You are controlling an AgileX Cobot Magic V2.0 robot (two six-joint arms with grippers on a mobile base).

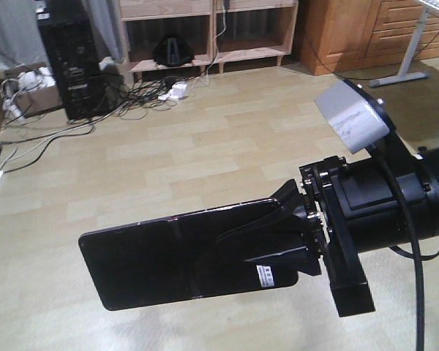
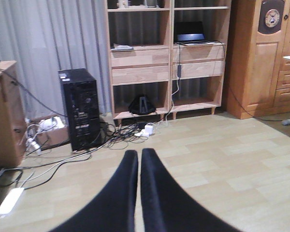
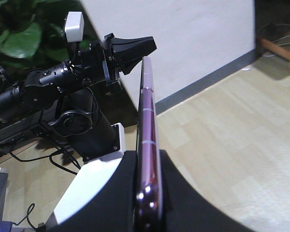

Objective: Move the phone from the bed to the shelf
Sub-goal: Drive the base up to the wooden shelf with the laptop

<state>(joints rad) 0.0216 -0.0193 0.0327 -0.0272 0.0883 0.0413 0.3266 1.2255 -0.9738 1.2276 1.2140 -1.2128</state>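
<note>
While the right hand (image 1: 249, 241) clamps the sticker end of the phone (image 1: 154, 256), holding it level in mid-air well short of the shelf (image 1: 249, 53), and the left hand (image 2: 138, 154) hangs closed and empty, the carry seems under way, and next the phone needs bringing to the shelf.

The right claw (image 1: 230, 245) was clamped on the phone (image 1: 161, 256), its arm held level; the left claw (image 2: 138, 154) was seen with fingers nearly touching.
</note>
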